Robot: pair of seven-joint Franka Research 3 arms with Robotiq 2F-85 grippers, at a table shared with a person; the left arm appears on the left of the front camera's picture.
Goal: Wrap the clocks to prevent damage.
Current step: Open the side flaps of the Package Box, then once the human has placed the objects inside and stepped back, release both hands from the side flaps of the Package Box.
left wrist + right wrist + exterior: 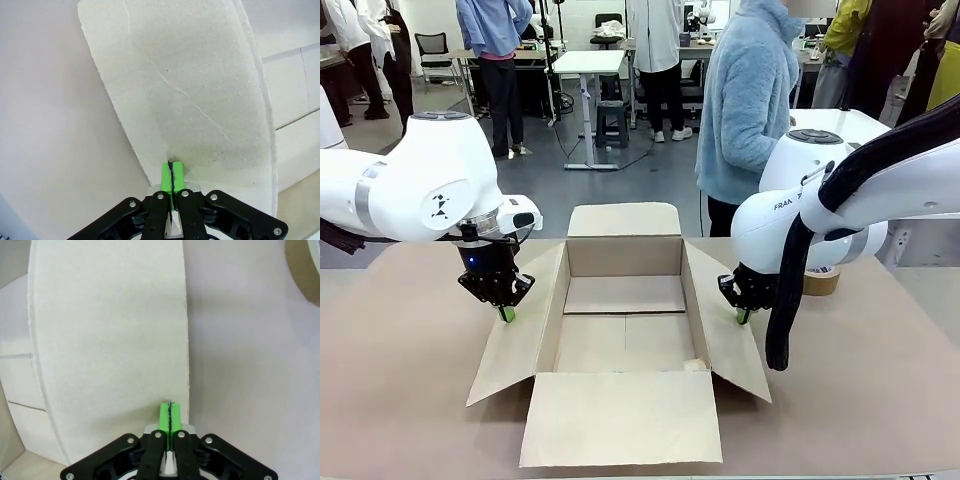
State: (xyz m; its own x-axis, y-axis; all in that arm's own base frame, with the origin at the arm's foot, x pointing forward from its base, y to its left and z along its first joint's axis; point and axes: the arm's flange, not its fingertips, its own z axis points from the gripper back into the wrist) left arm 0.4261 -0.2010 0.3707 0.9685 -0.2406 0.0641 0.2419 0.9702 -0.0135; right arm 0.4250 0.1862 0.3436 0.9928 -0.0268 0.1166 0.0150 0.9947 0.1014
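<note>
Front view, right arm half hides tape roll; right gripper closed

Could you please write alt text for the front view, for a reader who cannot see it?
An open cardboard box sits mid-table, flaps splayed; the shut left pincer rests its tip on the left flap and the shut right pincer on the right flap. A person in pale blue stands behind.

Open cardboard box sits mid-bench, flaps spread outward. At the outer edge of the left flap: left gripper. At the outer edge of the right flap: right gripper. The tape roll is on the bench right of the box, behind the right arm. A person stands behind the bench.
</note>
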